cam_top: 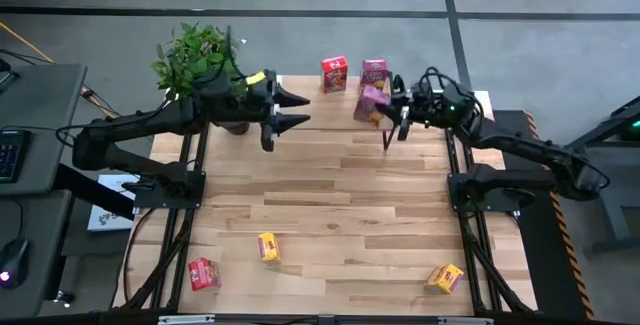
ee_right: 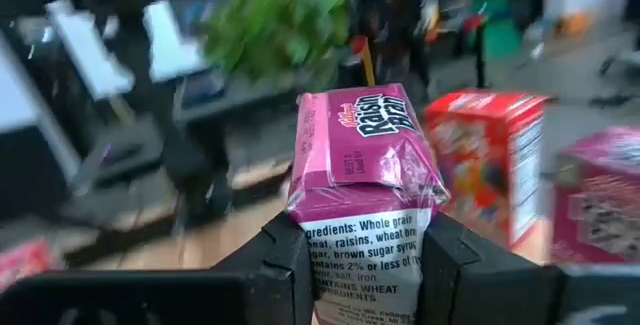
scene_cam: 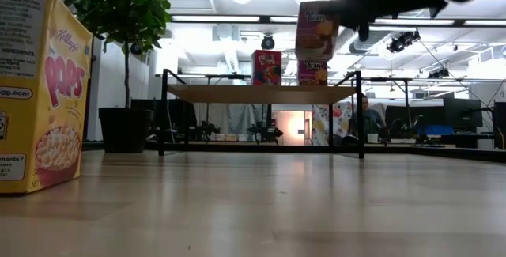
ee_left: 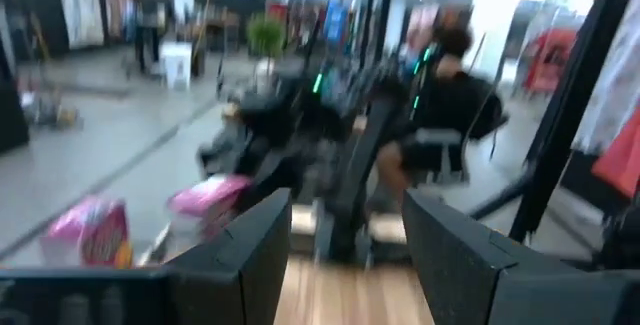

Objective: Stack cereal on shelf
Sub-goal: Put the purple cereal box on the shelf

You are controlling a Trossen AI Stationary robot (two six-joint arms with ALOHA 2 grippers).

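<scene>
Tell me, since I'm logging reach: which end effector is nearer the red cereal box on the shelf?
Right. The right end effector is just beside the red cereal box; the left end effector sits slightly farther.

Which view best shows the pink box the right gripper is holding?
The right wrist view: the pink box fills it, clamped between fingers. High view shows it small near the right gripper; low view shows it above the shelf.

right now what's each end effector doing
Left end effector: open, empty.
Right end effector: shut on a pink cereal box.
</scene>
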